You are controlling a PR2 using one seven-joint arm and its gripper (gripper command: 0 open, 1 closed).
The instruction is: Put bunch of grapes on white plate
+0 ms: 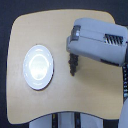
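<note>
- Over on the exterior view's right of the white plate (38, 66), the PR2 arm (97, 40) is reaching in across the wooden table (65, 97), its bulky grey housing covering the far corner.
- Just below that housing, the bunch of grapes (72, 64) is showing as a dark, narrow cluster, well apart from the plate, with bare wood between the two.
- The gripper (71, 54) is sitting right at the top end of the bunch; the fingers are hidden in the dark blur there, so I cannot tell whether they are spread, narrowed or clamping the grapes.
- Whether the bunch is lying on the table or hanging lifted is not readable from this overhead angle either.
- The plate is sitting bare and glossy, nothing on it, so the delivery is not yet done.
- Judging the step: this is looking like the grasp or early carry. Next move is calling for a firm hold, then travel toward the plate and a release over its middle.
</note>
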